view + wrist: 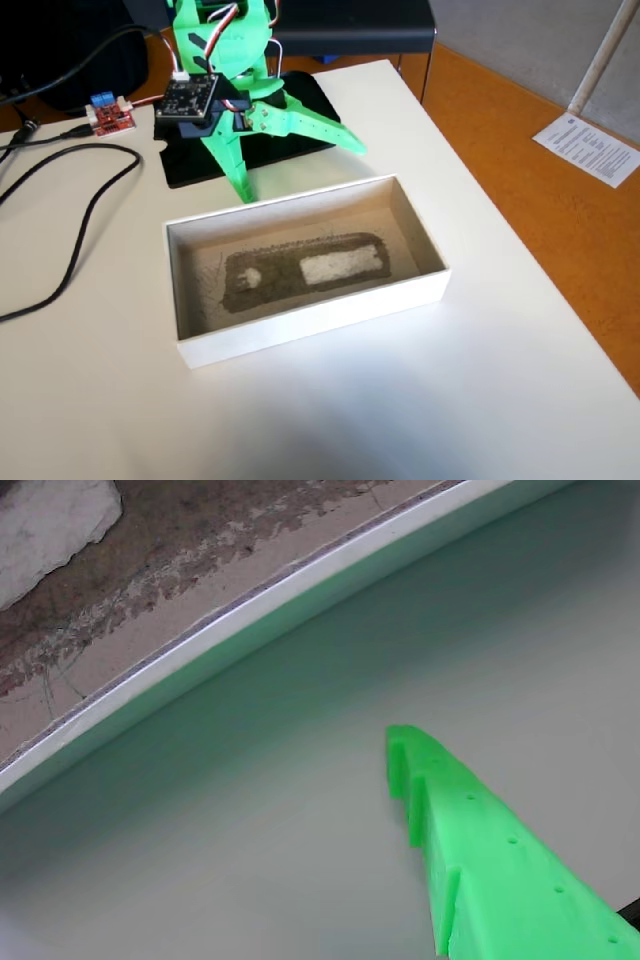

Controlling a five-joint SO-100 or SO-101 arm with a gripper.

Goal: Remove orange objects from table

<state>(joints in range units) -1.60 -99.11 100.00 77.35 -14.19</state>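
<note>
No orange ball visible in either view; can't tell where it is. White table point(480, 380) fills the fixed view, long axis running toward the camera. Green gripper point(297, 162) hangs over the table's far part, jaws spread wide, nothing between them; one finger point(233, 170) points down, the other angles right. Wrist view shows a single ribbed green finger point(480, 850) over bare white surface. White box point(310, 318) sits just in front of the gripper, long axis left-right, stained inside. Black mat point(200, 165) under the arm. Red circuit board point(109, 117) left of the gripper, black cable point(70, 260) beside it. Printed sheet point(592, 148) on the floor, text unreadable.
</note>
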